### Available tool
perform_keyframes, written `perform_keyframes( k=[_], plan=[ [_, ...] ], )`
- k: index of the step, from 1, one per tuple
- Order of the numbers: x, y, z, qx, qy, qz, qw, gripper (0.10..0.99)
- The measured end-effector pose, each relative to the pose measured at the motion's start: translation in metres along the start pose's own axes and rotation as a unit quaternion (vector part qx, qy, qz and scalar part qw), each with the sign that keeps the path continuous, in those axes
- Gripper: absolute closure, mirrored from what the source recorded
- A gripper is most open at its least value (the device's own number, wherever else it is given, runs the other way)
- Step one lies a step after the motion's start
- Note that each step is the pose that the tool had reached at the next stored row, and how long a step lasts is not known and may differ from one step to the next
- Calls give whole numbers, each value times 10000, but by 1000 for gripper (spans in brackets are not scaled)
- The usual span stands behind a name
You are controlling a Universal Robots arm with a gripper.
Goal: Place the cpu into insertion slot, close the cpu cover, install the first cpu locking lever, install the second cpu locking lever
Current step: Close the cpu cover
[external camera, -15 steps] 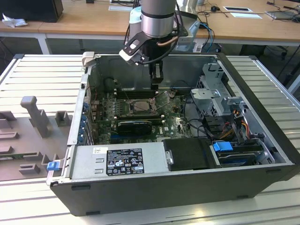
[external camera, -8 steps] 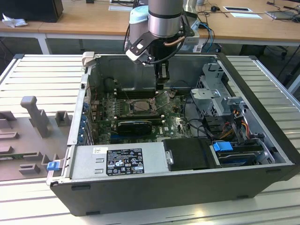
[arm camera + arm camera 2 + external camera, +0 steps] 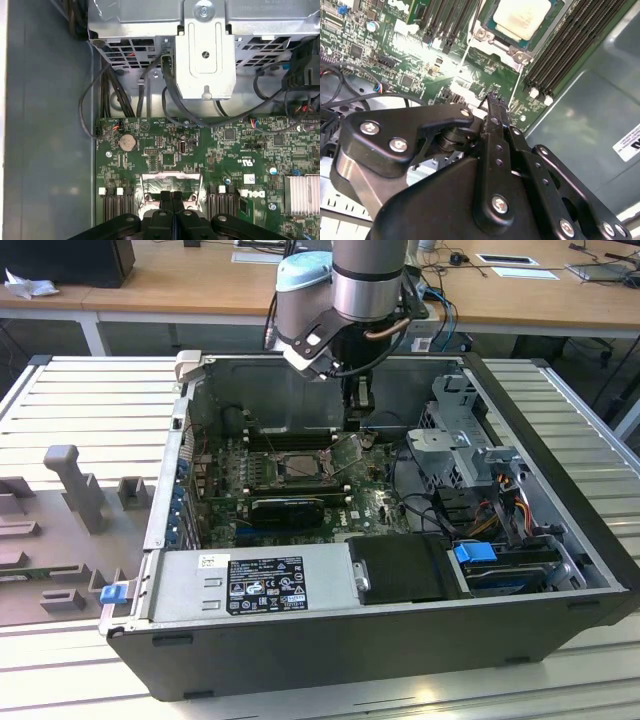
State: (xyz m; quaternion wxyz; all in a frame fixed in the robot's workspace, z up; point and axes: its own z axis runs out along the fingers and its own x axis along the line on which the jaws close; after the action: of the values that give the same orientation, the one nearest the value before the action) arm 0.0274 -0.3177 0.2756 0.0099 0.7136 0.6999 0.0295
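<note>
Claw [image 3: 492, 99], fingers pressed together with nothing held, hangs just above the raised cpu cover [image 3: 172, 176], apparently placed to push it shut. Beyond its tips, the cpu [image 3: 521, 16] lies seated in the insertion slot [image 3: 482, 35].

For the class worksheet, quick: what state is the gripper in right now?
Gripper: jaws closed, tips at the raised cover; whether they grip it cannot be told.

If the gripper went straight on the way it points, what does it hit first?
Probably the cpu cover. In the first wrist view the gripper points right at its silver frame, with the motherboard beyond. Depth is unclear, so it may already be touching.
</note>
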Motion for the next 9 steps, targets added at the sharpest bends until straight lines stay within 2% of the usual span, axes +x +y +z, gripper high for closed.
perform_keyframes(
  k=[1, 3, 6, 9],
  plan=[
    [-1, 9, 35, 0, 0, 0, 10000, 980],
    [-2, 27, 57, 0, 0, 0, 10000, 980],
    [-2, 127, 76, 6, -1, 1, 10000, 980],
    [-2, 163, 88, 6, 0, 1, 10000, 980]
  ],
)
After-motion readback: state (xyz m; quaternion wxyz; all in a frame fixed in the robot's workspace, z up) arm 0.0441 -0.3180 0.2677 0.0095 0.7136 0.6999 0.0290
